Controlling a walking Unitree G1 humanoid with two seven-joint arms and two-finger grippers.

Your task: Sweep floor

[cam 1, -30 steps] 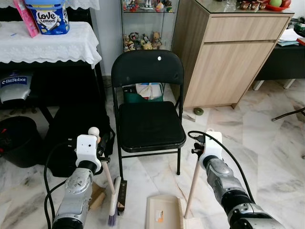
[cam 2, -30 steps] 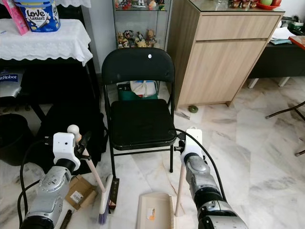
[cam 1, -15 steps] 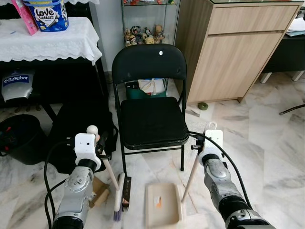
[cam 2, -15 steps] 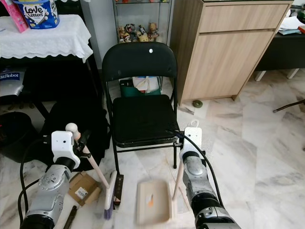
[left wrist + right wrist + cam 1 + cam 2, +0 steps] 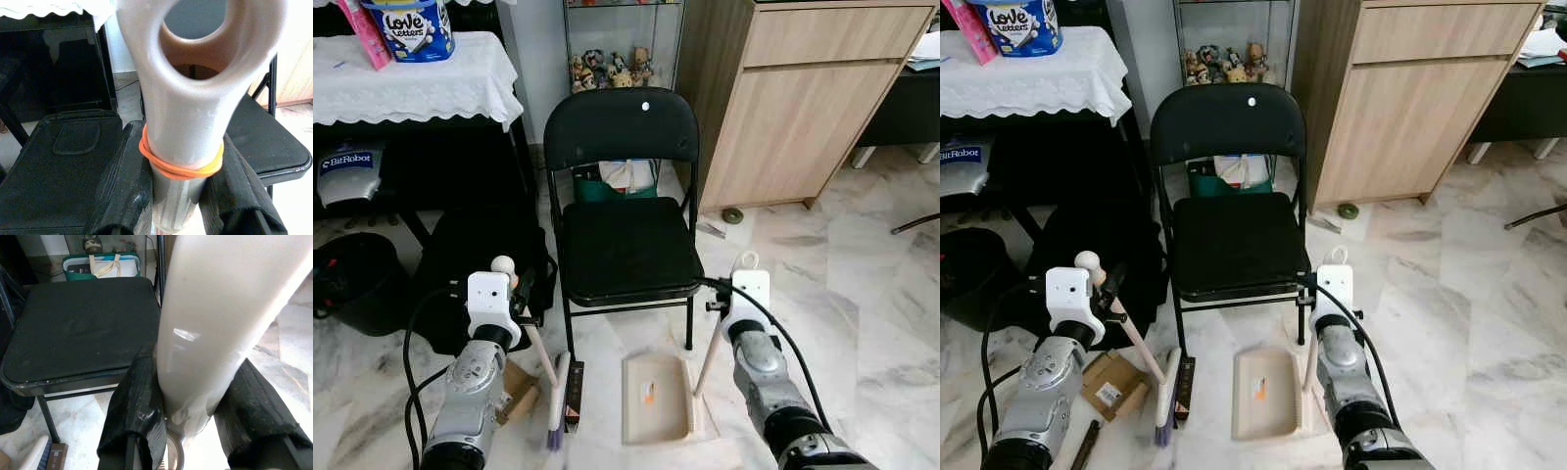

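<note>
My left gripper (image 5: 178, 196) is shut on the pale handle of a broom (image 5: 536, 354). An orange rubber band rings that handle just above the fingers (image 5: 122, 186). The broom slants down to its brush head (image 5: 555, 403) on the marble floor, left of the chair's front legs. My right gripper (image 5: 190, 416) is shut on the cream handle of a dustpan (image 5: 710, 352). The beige dustpan (image 5: 656, 397) lies flat on the floor in front of the black folding chair (image 5: 625, 245), between my two arms.
A black bag (image 5: 480, 264) and a black bin (image 5: 347, 284) stand at the left, under a table with a white cloth (image 5: 411, 83). A small cardboard box (image 5: 514, 387) lies by the broom. A wooden cabinet (image 5: 793, 108) stands at the right.
The dustpan has slid forward toward the chair and slightly right. The view has shifted a little. The broom stays in about the same place.
</note>
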